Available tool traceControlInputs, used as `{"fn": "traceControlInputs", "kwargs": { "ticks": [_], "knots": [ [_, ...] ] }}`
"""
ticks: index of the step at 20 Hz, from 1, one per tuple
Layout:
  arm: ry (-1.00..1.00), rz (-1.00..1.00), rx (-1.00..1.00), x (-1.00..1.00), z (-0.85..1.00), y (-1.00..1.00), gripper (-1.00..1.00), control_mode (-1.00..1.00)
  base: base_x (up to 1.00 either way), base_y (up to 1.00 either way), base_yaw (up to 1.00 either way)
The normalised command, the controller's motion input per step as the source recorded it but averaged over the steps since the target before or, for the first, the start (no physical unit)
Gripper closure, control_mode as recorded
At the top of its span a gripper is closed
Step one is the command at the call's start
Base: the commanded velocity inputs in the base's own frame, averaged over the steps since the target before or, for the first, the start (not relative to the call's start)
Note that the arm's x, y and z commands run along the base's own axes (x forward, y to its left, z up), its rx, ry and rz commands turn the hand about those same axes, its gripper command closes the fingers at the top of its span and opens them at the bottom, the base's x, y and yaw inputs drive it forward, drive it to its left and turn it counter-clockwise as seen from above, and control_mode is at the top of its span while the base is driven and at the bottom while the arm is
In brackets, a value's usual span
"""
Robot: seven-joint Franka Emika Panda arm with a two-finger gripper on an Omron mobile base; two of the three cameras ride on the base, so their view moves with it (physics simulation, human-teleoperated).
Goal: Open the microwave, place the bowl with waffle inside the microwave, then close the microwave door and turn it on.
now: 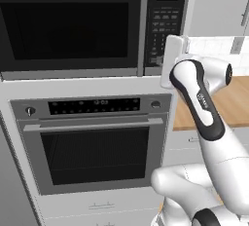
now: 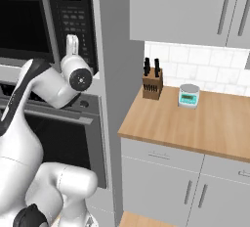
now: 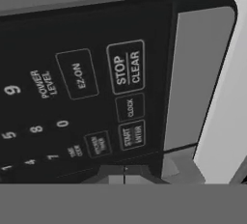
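Cabinetry fills the wall: we see the microwave (image 1: 92, 25) built in above an oven (image 1: 92, 137), its microwave door (image 1: 68, 28) shut flush. To the right runs a wooden counter (image 2: 195, 123) carrying a knife block (image 2: 152, 81) and a small scale (image 2: 188, 95) near its back edge. Our gripper (image 3: 124, 175) sits clenched, empty, right at the lower corner of the keypad (image 3: 82, 102); its tips are barely visible. We cannot see inside the microwave through the dark door. Open space lies over the counter's front edge.

Black microwave (image 1: 92, 25), white keypad lettering; scale (image 2: 188, 95) seemingly white-teal.
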Motion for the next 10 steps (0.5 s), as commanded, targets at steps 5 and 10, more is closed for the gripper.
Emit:
{"fn": "traceControlInputs", "kwargs": {
  "ticks": [5, 10],
  "knots": [
    [0.0, -0.05, 0.0, 0.62, -0.39, 0.05, 1.0, -1.0, 0.0, 0.0, 0.0],
    [0.0, -0.07, -0.01, 0.63, -0.36, 0.27, 1.0, -1.0, 0.0, 0.0, 0.0]
  ]
}}
